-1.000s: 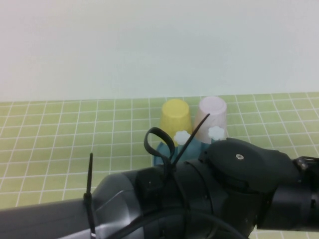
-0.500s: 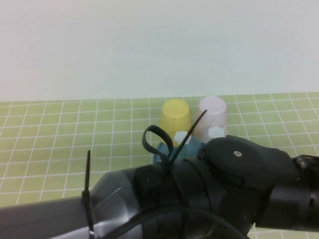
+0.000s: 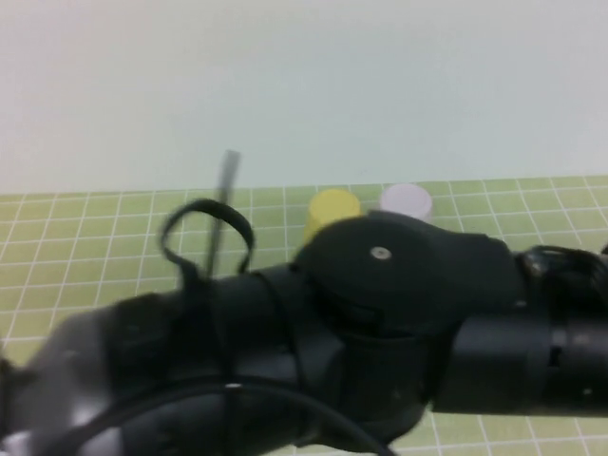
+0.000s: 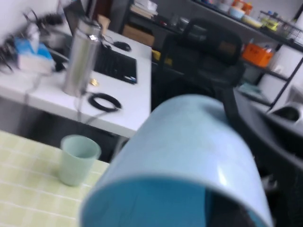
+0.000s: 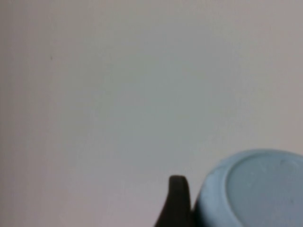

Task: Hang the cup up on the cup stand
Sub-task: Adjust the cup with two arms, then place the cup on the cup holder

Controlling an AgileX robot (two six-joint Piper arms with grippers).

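Moved: arm (image 3: 380, 285) has risen and swung across the high view since a second ago; its black cable-tie loop (image 3: 204, 228) has shifted toward the counter's left edge.
Covered now: the cup stand and its white knobs, seen earlier, are behind the arm.
Cup: one light blue cup (image 4: 189, 151), lifted clear of the counter (image 3: 95, 247) and tilted, its mouth toward the left wrist camera; its flat base (image 5: 258, 189) shows in the right wrist view.
Left gripper (image 4: 239, 156): in the air at the cup, fingers closing on its wall, one dark finger outside, one seemingly inside.
Right gripper (image 5: 177, 203): raised, facing the plain wall, just beside the cup's base; its grip cannot be told.
Other cups, three: one yellow cup (image 3: 332, 204) and one pink cup (image 3: 407, 199), side by side near the middle of the far edge, only their tops showing; one pale green cup (image 4: 78, 158) upright near a counter edge, which edge I cannot tell.
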